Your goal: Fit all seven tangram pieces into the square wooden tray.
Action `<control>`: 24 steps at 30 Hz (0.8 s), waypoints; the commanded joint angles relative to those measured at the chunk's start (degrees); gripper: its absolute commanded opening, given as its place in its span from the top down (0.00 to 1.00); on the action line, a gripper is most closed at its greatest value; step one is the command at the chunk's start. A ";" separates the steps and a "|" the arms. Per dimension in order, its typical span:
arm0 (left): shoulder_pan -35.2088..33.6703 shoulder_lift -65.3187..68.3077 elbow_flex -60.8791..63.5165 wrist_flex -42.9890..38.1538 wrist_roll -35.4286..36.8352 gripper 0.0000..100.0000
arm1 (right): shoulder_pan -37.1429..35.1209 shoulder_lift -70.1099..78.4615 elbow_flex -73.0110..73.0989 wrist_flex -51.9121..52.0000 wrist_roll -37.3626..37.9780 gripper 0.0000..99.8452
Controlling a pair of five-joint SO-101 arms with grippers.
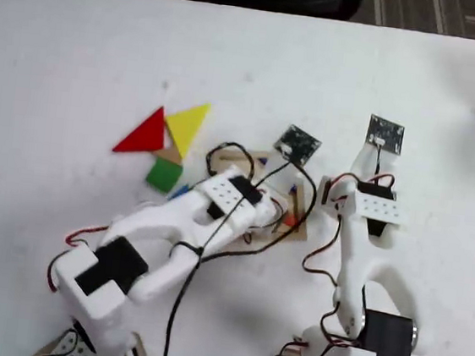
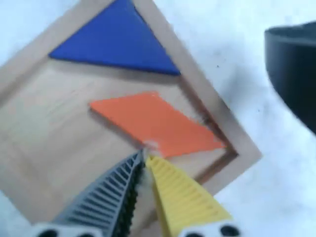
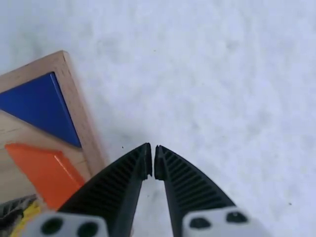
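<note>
**Two pieces in the tray, a cluster out on the desk**

Big triangle fills a tray corner, with the parallelogram just beside it. Left hand is at the parallelogram's edge. Right hand is over the desk, just off the rim. Left of the tray, the leftmost triangle touches a second triangle, with the square before them.

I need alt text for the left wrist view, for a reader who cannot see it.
The left gripper, one finger grey and one yellow, is shut with its tips at the edge of an orange piece lying in the wooden tray. A blue triangle sits in one corner of the tray.
</note>
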 commanded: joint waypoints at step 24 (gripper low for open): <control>2.86 3.21 -5.19 -11.34 0.79 0.98 | 0.13 -2.59 -0.53 0.04 -0.09 0.98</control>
